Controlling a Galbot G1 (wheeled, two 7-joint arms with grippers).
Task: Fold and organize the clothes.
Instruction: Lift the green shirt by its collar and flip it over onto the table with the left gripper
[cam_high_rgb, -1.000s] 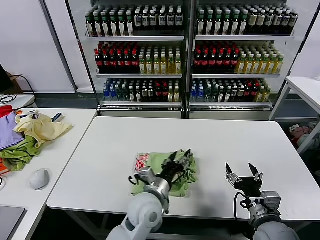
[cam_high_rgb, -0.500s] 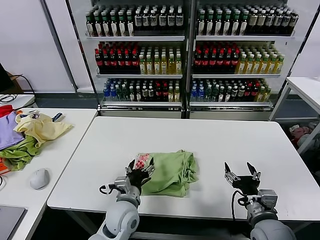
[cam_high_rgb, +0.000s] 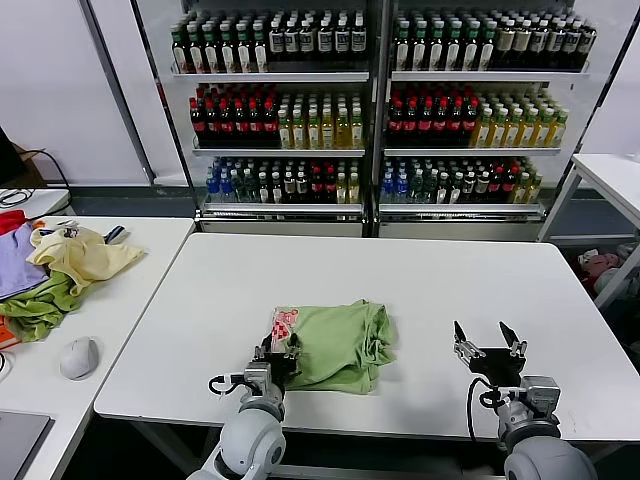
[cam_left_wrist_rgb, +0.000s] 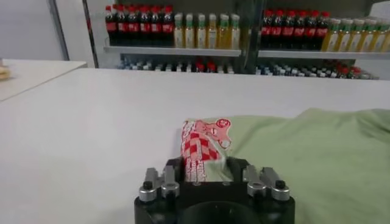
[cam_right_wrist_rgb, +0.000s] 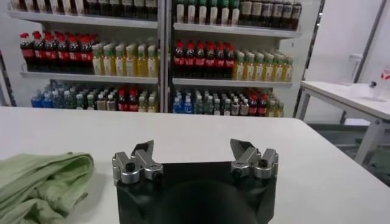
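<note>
— Where's the left end effector (cam_high_rgb: 277, 357)?

— Low by the desk's (cam_high_rgb: 430, 270) near edge, at the shirt's (cam_high_rgb: 340, 343) near-left corner. Its fingers (cam_left_wrist_rgb: 162, 182) look fairly wide apart at the cloth's edge by the red-and-white patch (cam_left_wrist_rgb: 204, 141), but I cannot tell if they pinch it.

— And the right end effector (cam_high_rgb: 487, 345)?

— Fingers spread wide, holding nothing, hovering near the front edge, well apart from the shirt.

— The shirt itself?

— Light green, folded into a loose bundle, lying a little left of the middle, close to the near edge. Beyond the far edge stand shelves of bottles (cam_high_rgb: 380, 100).
</note>
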